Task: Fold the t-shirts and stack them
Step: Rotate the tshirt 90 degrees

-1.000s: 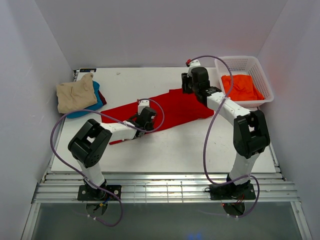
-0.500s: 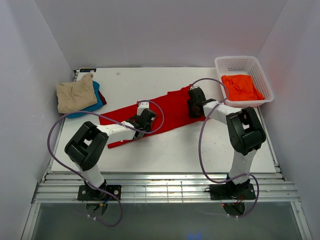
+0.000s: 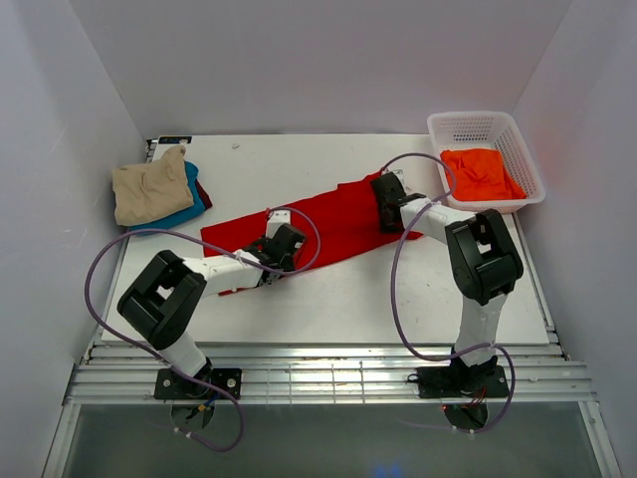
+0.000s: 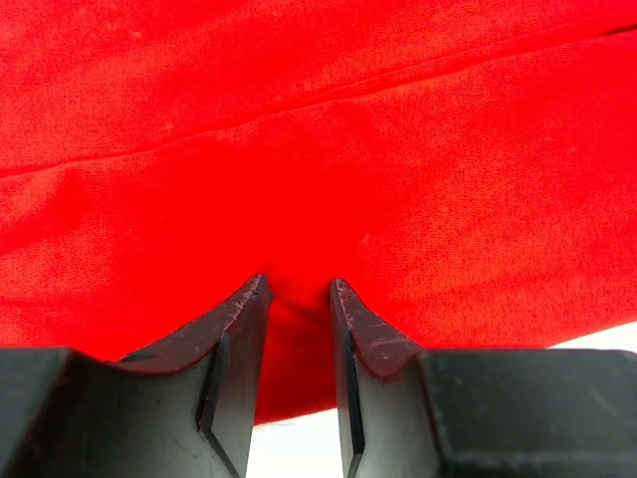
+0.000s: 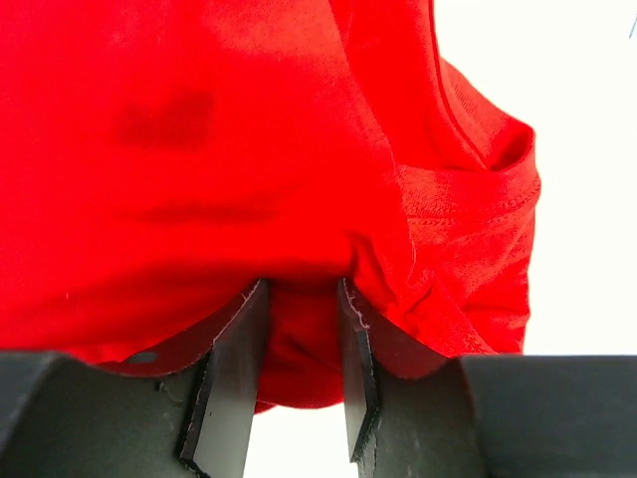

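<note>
Lying diagonally across the white table [image 3: 328,299], the bright red t-shirt [image 3: 338,211] runs as a long strip from near-left to far-right, flat on the top. Left arm [image 3: 164,299] is folded low, with its forearm stretched right along the table to the shirt's near edge. Right arm [image 3: 483,259] is bent at the elbow, forearm reaching left to the shirt's far-right end. White lattice basket [image 3: 498,124] sits at the far right and holds an orange t-shirt [image 3: 480,171]. The far-left pile has a tan t-shirt [image 3: 149,189] on top of a teal blue t-shirt [image 3: 191,207], with the edge of a dark red t-shirt [image 3: 204,191] showing. Left gripper [image 4: 299,299] has its jaws part open over the red cloth. Right gripper [image 5: 304,304] is likewise part open, with its fingers apart on the red cloth.
</note>
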Tool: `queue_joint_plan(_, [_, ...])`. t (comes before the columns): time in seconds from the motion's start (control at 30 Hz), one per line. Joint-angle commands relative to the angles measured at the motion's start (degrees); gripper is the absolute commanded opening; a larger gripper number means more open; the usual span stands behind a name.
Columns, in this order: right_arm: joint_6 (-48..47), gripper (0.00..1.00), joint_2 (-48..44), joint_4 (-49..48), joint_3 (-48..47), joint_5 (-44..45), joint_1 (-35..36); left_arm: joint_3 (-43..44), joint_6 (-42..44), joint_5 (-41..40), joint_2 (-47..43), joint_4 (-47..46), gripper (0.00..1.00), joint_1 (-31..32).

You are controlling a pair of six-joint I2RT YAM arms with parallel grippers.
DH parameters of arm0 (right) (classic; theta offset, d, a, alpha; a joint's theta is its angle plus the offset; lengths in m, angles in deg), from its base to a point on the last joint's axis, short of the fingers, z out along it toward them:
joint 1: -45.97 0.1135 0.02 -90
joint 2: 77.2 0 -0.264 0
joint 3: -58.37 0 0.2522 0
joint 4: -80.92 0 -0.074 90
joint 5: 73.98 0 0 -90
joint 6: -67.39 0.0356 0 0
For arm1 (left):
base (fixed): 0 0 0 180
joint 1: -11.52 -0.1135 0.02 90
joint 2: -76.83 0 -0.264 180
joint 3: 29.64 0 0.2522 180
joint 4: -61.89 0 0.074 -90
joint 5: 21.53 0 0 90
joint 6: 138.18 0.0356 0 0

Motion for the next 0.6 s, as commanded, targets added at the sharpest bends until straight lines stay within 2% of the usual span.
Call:
queue_joint_plan(0.0, [-1.1,0.4,4.1,3.2,-4.1,4.1,-1.9,-2.1,-0.1,-1.5,-2.2,1.7,0.42,0.2])
queue_joint_plan(0.2, [-3.8,0.39,10.8,5.6,-14.1,2.9,-3.0,-5.4,-2.7,1.0,-4.9,0.7,0.41,0.8])
queue_joint_plan(0.33, [-4.3,0.39,16.9,7.1,-21.6,-0.4,-3.0,-5.0,-5.6,1.8,-3.3,-0.3,0.41,2.7])
queue_joint_plan(0.57, [-4.0,0.4,25.5,9.8,-38.3,-6.1,-3.2,1.8,-14.9,0.9,5.0,-0.3,0.41,12.5])
